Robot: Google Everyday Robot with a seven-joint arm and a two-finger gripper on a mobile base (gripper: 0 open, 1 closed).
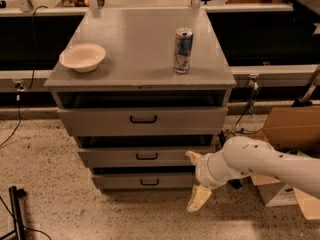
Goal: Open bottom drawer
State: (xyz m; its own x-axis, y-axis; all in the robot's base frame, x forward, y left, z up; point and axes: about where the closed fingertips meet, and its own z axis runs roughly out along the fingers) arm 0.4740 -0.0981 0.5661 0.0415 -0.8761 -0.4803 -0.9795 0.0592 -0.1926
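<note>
The grey cabinet (140,59) has three drawers. The bottom drawer (120,181) is the lowest and narrowest grey front, with a small black bar handle (149,182) and a dark gap above it. The middle drawer (110,157) and the top drawer (95,120) sit above it. My gripper (195,179) hangs at the end of the white arm (260,164), at the bottom drawer's right end and right of its handle. Its two cream fingers (199,199) are spread apart and hold nothing.
A cream bowl (82,57) and a drink can (183,50) stand on the cabinet top. Cardboard boxes (292,129) sit on the floor at the right. Cables (245,116) run behind the cabinet. A black stand (17,216) is at the lower left.
</note>
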